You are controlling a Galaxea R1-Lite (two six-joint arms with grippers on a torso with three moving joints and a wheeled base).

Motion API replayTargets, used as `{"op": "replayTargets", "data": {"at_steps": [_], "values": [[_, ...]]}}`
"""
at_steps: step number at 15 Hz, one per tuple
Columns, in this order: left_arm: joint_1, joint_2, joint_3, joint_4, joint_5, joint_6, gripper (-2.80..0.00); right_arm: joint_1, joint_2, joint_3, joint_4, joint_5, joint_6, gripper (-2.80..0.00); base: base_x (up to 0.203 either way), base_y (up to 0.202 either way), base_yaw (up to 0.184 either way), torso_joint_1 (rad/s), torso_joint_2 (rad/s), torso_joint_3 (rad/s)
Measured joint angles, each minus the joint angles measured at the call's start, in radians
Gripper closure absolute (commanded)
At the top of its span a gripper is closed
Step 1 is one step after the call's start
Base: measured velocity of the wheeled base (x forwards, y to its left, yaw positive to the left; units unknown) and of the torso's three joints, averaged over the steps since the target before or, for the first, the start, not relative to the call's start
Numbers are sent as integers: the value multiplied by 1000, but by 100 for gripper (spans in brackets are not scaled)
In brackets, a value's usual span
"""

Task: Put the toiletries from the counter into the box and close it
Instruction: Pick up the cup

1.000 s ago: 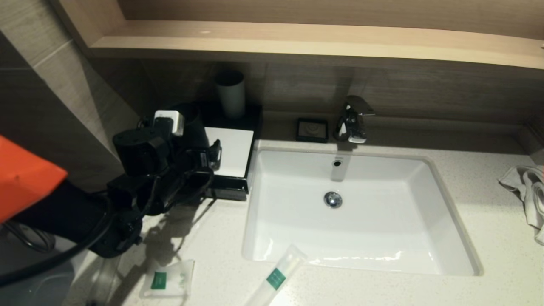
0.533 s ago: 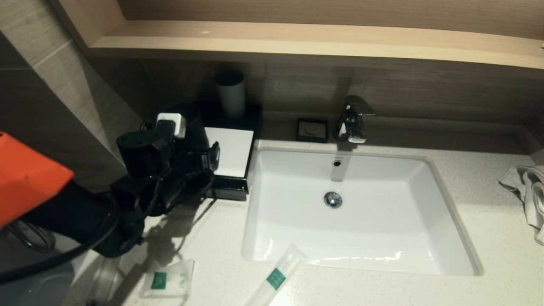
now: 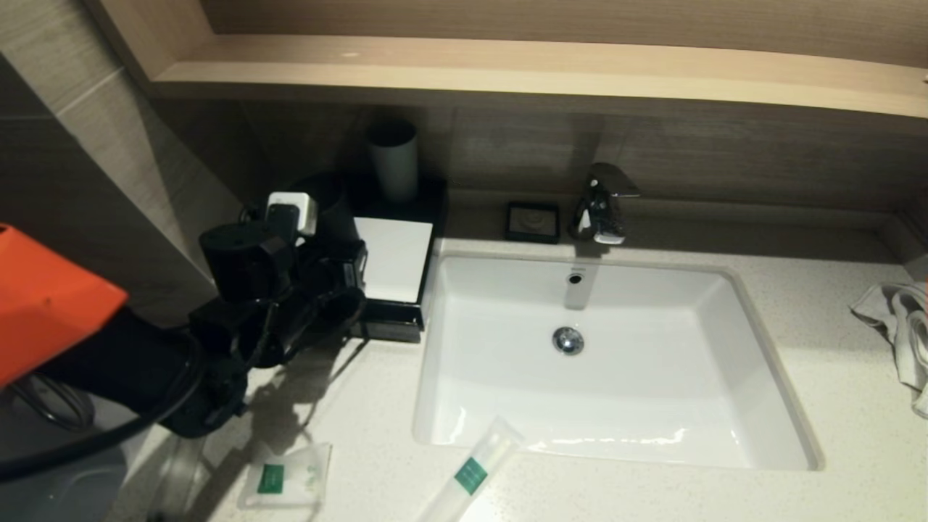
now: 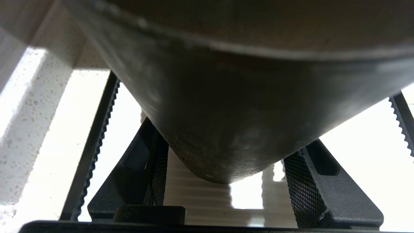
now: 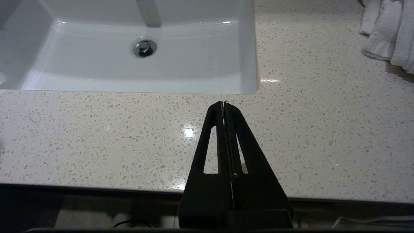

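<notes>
The left pincer point(image 3: 355, 272) is at the left edge of the black box point(image 3: 395, 250), which stands on the speckled stone bench point(image 3: 834, 406) just left of the sink point(image 3: 761, 348). In the left wrist view its two ribbed, mesh-textured fingers point(image 4: 305, 191) are spread wide, and a dark, smooth, curved panel, apparently the side of a black cylindrical object beside the box, fills the space above and between them; whether the fingers actually press on it cannot be told. From the head view the box is rectangular and glossy black, with a flat white surface point(image 3: 395, 257) showing on top.

Two toiletries lie on the bench near its front edge. A flat, translucent plastic sachet point(image 3: 286, 475) with a small green label sits front left, below the left arm. A long, slim, frosted tube point(image 3: 471, 475) with a green label lies slantwise just in front of the sink's near rim. Both are well apart from the box.

The right pincer point(image 5: 224, 106) hovers over the bench in front of the sink's right corner, its two black triangular fingers pressed flat together and holding nothing.

The sink is a white, smooth, rectangular basin with a round chrome drain point(image 3: 568, 339); a chrome faucet point(image 3: 602, 203) stands behind it. A crumpled white towel point(image 3: 899, 326) lies at the far right, and a pale cylindrical cup point(image 3: 394, 163) stands behind the box.
</notes>
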Motion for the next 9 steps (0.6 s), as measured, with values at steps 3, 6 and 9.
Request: {"op": "replayTargets", "data": {"at_steps": [3, 6, 9], "values": [[17, -12, -29, 4, 9, 0, 0, 0, 0, 0, 0, 0, 0, 0, 0, 0, 0, 0, 0, 0], [40, -13, -77, 33, 8, 1, 0, 0, 0, 0, 0, 0, 0, 0, 0, 0, 0, 0, 0, 0], [46, -6, -128, 77, 5, 1, 0, 0, 0, 0, 0, -1, 0, 0, 0, 0, 0, 0, 0, 0]]}}
